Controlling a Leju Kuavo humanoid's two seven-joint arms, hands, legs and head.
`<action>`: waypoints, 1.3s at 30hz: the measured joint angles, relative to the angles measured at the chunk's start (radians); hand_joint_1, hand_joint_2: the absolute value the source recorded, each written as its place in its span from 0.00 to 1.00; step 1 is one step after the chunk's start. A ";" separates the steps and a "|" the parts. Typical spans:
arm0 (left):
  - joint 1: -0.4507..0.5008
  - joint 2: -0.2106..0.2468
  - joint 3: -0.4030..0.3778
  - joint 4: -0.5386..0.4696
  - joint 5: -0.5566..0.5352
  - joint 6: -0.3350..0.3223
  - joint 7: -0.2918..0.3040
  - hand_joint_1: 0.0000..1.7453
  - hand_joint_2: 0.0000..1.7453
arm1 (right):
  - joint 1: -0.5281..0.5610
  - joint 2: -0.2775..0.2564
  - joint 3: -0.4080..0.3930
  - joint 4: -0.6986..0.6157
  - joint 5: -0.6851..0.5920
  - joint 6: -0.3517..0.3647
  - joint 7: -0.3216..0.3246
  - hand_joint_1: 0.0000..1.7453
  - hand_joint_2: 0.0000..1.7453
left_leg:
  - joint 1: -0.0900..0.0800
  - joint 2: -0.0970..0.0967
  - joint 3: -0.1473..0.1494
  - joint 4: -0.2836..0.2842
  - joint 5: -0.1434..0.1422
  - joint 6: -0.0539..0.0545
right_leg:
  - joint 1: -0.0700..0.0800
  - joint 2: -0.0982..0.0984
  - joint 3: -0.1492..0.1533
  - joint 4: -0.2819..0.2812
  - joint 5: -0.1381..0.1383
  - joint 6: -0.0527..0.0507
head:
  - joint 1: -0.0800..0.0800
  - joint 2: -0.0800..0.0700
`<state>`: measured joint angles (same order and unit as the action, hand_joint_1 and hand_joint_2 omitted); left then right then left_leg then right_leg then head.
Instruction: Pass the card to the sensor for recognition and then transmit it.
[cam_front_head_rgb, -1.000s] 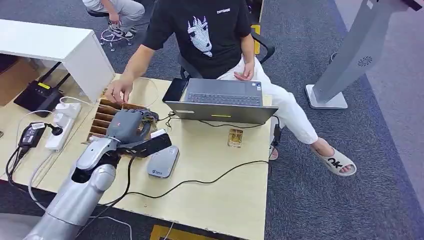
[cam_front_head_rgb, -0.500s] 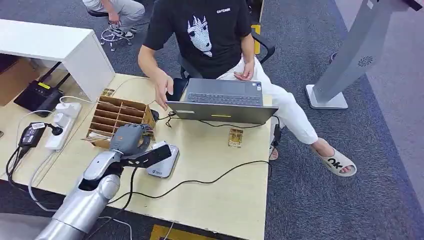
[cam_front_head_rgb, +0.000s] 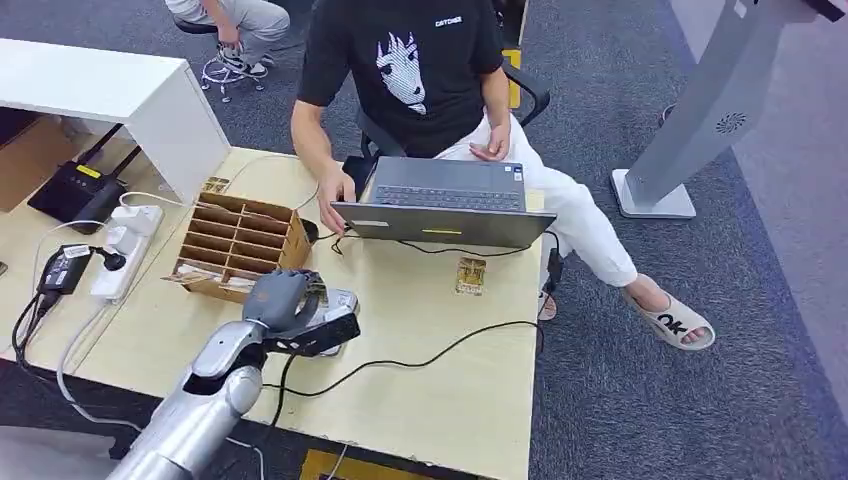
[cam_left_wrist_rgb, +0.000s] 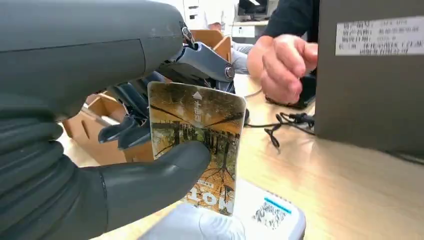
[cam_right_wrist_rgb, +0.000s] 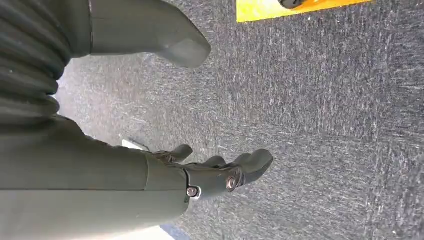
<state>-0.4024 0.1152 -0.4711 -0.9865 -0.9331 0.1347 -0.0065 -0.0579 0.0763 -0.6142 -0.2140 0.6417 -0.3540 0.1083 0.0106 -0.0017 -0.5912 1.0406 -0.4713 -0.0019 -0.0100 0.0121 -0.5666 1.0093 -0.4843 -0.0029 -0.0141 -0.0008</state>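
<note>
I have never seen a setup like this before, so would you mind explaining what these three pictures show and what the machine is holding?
This is a humanoid robot with two silver arms and many-fingered hands. The wide picture is taken from its head, looking down at a wooden table. The other two come from cameras at its wrists.

Its left hand holds a card printed with an autumn forest, pinched by the thumb, just above a pale grey card sensor. Its right hand hangs open over carpet, holding nothing.

Also on the table are a cardboard sorting box, a laptop, another card and cables. A person sits behind the laptop.
</note>
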 joint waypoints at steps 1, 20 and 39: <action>0.000 -0.002 0.000 0.007 0.000 0.000 -0.002 1.00 1.00 | 0.000 0.000 0.000 0.000 0.002 0.000 0.000 0.00 1.00 | 0.000 0.000 0.000 0.000 0.000 0.000 | 0.000 0.000 0.000 0.000 0.000 0.000 | 0.000 0.000; 0.000 -0.019 0.000 0.044 -0.006 0.000 -0.005 1.00 1.00 | 0.000 0.000 0.000 0.000 0.010 0.000 0.003 0.00 1.00 | 0.000 0.000 0.000 0.000 0.000 0.000 | 0.000 0.000 0.000 0.000 0.000 0.000 | 0.000 0.000; -0.001 -0.023 0.027 0.098 0.005 0.060 -0.042 1.00 1.00 | 0.000 0.009 0.001 0.000 0.037 0.007 0.000 0.00 1.00 | 0.000 -0.001 0.000 0.000 0.001 0.001 | 0.000 -0.001 0.001 0.000 0.000 0.000 | 0.000 0.000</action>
<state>-0.4036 0.0923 -0.4445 -0.8888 -0.9278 0.1945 -0.0488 -0.0578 0.0855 -0.6134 -0.2140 0.6782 -0.3471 0.1080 0.0106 -0.0029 -0.5910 1.0404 -0.4703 -0.0010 -0.0099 0.0108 -0.5655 1.0094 -0.4841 -0.0027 -0.0141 -0.0008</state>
